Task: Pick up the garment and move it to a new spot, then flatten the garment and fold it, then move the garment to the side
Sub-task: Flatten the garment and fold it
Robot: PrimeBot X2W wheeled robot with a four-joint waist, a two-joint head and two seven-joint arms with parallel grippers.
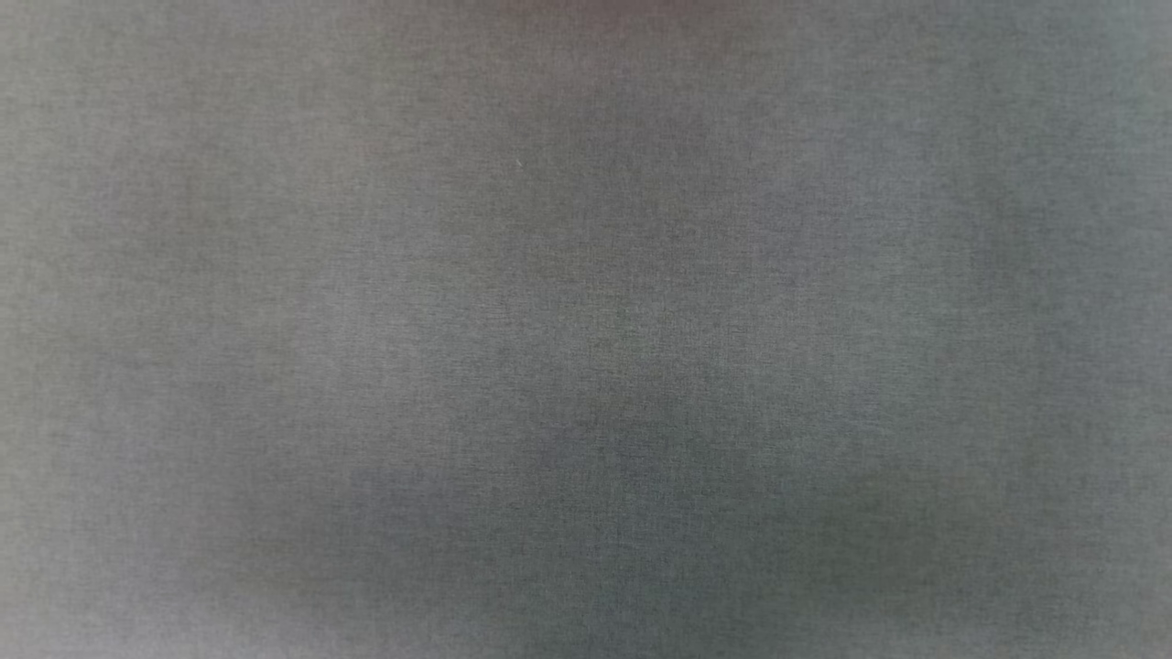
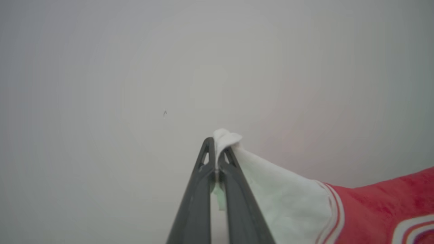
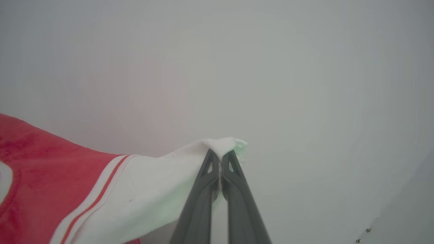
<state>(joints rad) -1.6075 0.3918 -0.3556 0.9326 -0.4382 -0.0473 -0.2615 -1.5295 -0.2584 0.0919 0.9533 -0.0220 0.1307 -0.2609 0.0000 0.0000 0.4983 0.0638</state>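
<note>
So, pick-and-move step by my read: red basketball jersey w/ white panels and red-white striped trim [image 2: 373, 206] spans btwn the two arms, pinched at both ends. The left gripper [image 2: 216, 149] is clenched on one bunched white corner, the right gripper [image 3: 220, 157] on another. Next, probably lower it onto the new spot, kept taut, then flatten.

The garment [image 2: 373, 210], red with white stripe-edged panels, is stretched between its 2 pinched white corners.
</note>
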